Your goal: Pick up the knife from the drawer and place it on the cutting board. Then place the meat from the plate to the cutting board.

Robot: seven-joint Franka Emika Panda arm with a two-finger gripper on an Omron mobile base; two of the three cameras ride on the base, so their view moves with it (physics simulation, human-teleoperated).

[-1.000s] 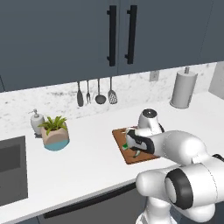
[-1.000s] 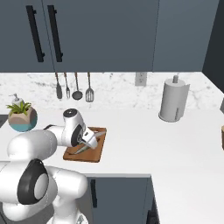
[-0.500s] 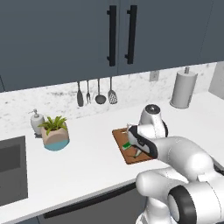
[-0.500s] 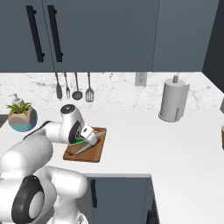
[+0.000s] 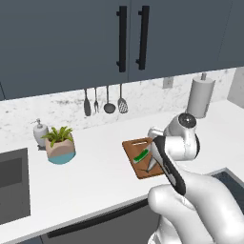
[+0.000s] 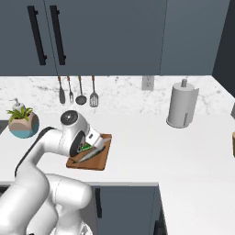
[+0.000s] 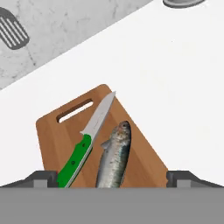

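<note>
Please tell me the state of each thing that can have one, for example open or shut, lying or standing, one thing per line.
knife: lying flat on the cutting board, blade toward the handle hole
meat: lying on the board beside the knife, not held
cutting board: flat on the counter, carrying both
gripper: open, above the board
cabinet doors: shut
paper towel roll: standing upright
</note>
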